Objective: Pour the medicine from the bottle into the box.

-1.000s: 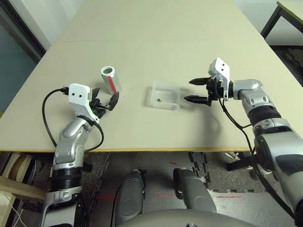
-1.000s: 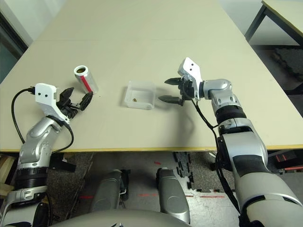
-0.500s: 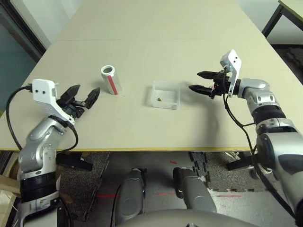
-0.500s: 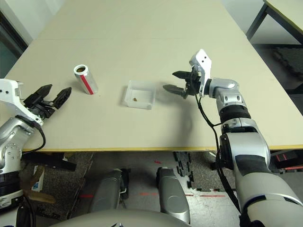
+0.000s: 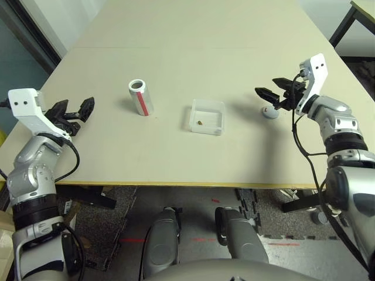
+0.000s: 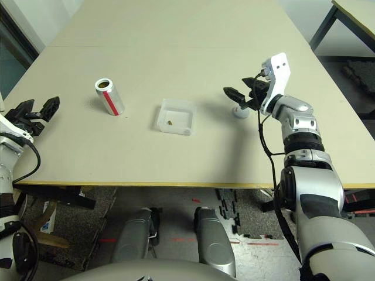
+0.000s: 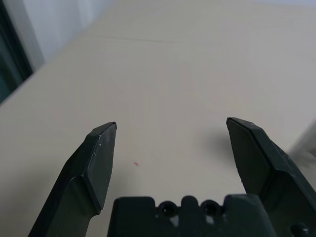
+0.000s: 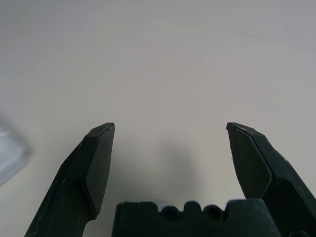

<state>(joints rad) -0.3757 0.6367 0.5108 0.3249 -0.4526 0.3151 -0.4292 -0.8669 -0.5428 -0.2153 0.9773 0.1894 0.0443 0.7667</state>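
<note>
The tiny brownish-yellow pill (image 5: 200, 123) lies inside the clear square plastic tray (image 5: 207, 116) mid-table, the red-striped white bottle (image 5: 140, 97) upright (uncapped) to its left, my left gripper (image 5: 75, 110) and right gripper (image 5: 270, 93) both spread, empty.

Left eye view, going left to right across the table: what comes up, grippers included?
Left gripper → bottle → box → cap, with the right gripper above it.
</note>
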